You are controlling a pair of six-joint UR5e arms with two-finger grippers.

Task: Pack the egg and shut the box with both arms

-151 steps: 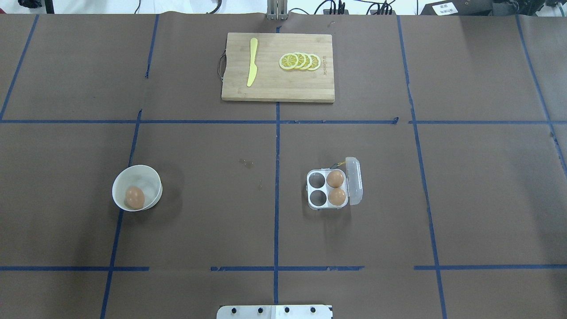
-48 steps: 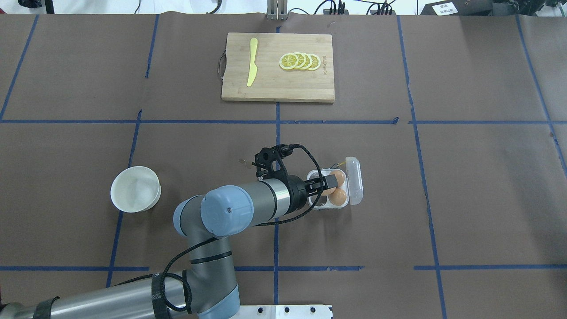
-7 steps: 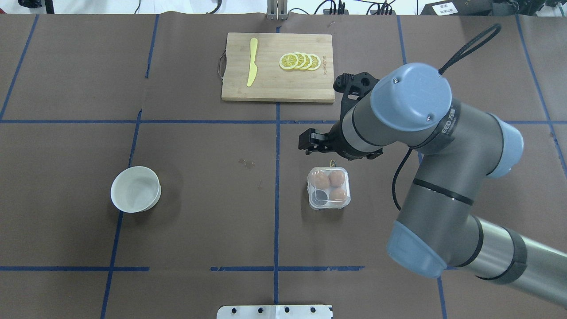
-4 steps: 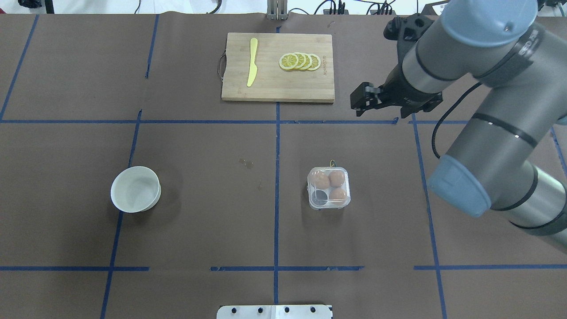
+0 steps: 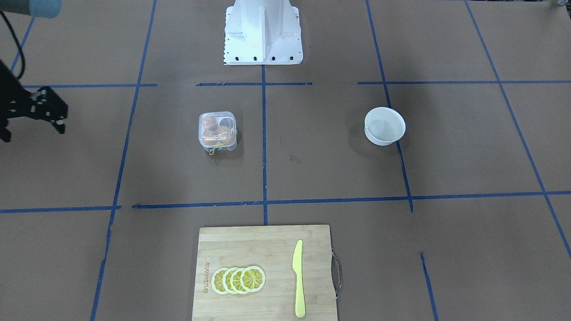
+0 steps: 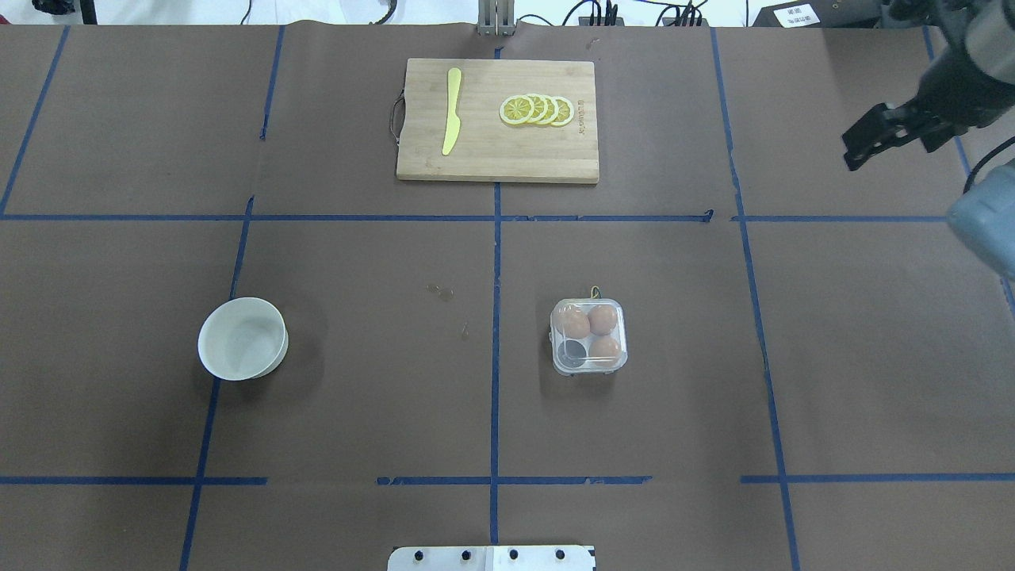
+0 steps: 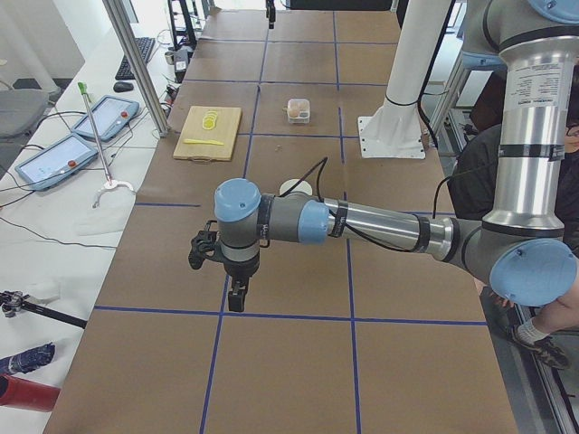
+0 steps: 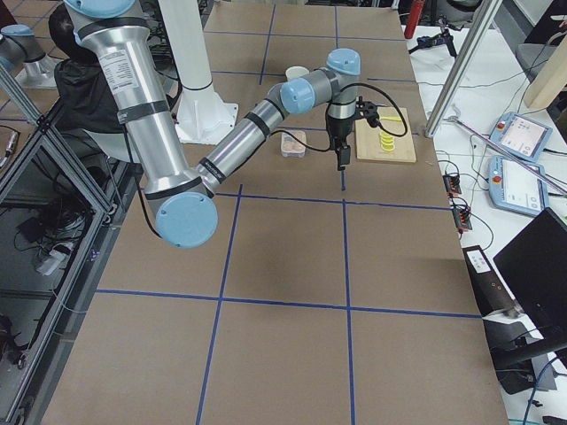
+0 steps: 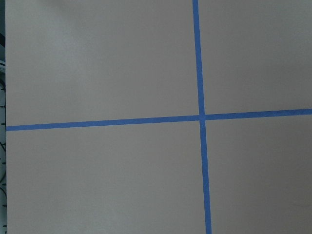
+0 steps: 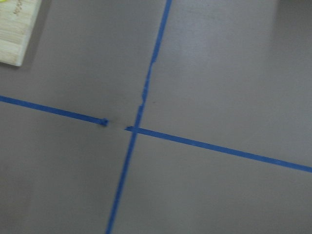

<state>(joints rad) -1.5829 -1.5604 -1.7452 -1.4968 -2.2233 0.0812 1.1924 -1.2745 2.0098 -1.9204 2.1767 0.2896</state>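
Observation:
The box (image 6: 589,366) sits shut right of the table's middle, its clear lid down and a yellow strand at its far edge. Three eggs lie inside; the egg (image 6: 574,323) in the far-left cup looks like the other two. The box also shows in the front view (image 5: 217,145). My right gripper (image 6: 855,151) hovers high at the far right, well clear of the box, empty, fingers wide open. It shows at the front view's left edge (image 5: 60,120). My left gripper (image 7: 237,306) hangs over bare table at the left end; it is empty, but I cannot tell whether it is open.
An empty white bowl (image 6: 243,339) stands left of centre. A wooden cutting board (image 6: 497,159) with a yellow knife (image 6: 451,111) and lemon slices (image 6: 537,109) lies at the far middle. The white base pedestal (image 5: 262,31) stands at the near edge.
The egg went from the bowl into the box and the lid came down. In the last second my right gripper drew away from the box, up and to the far right.

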